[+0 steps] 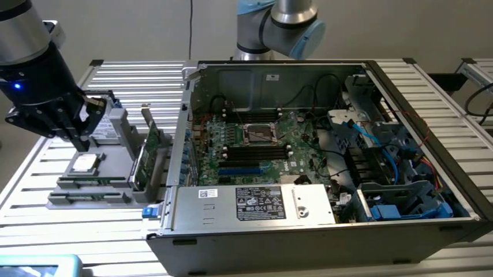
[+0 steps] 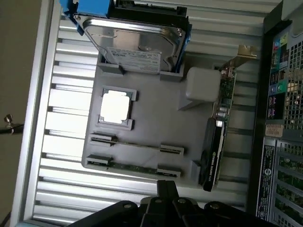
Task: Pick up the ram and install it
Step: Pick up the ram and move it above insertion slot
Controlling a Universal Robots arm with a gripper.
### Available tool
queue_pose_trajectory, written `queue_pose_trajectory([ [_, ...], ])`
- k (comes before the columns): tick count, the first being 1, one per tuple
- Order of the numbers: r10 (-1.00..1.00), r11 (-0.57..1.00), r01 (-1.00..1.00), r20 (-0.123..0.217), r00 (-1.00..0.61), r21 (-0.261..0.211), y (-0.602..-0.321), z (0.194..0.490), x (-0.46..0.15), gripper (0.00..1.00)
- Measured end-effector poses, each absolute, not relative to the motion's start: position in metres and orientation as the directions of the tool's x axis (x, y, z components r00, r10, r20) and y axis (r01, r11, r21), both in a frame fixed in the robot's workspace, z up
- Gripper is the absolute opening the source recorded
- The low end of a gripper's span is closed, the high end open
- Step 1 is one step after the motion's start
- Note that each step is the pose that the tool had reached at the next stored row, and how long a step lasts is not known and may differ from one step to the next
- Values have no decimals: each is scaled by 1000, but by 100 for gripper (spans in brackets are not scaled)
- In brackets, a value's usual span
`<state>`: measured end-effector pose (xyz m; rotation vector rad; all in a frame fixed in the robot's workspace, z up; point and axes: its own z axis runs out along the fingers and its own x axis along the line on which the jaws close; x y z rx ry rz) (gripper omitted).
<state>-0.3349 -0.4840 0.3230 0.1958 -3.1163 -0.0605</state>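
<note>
Black gripper (image 1: 68, 134) closed tight, nothing held, hanging above the grey moulded holder (image 2: 151, 127) on the ribbed metal table (image 1: 115, 81). The ram (image 2: 135, 166), two thin green sticks, sits edge-up between the holder's end clips, unheld.

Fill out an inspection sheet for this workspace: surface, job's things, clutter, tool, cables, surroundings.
Surface: silver slatted metal table carrying a grey plastic parts tray and an open black computer case.
Job's things: two long, thin green ram sticks stand on edge in the tray's holders, side by side; the black motherboard slots in the case look unfilled.
Clutter: silver hard drive, square pale processor chip and tall green expansion card, all on the tray.
Tool: black tool shut, above the tray beside the hard drive, touching neither ram stick.
Cables: blue and black cables inside the case.
Surroundings: plain grey wall; another slatted table at the exterior view's right.
</note>
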Motion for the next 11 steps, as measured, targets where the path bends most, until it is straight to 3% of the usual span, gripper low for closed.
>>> queue_pose_trajectory([
  [11, -320, 947, -319, 16, -947, 40, -484, 321, -335, 11],
])
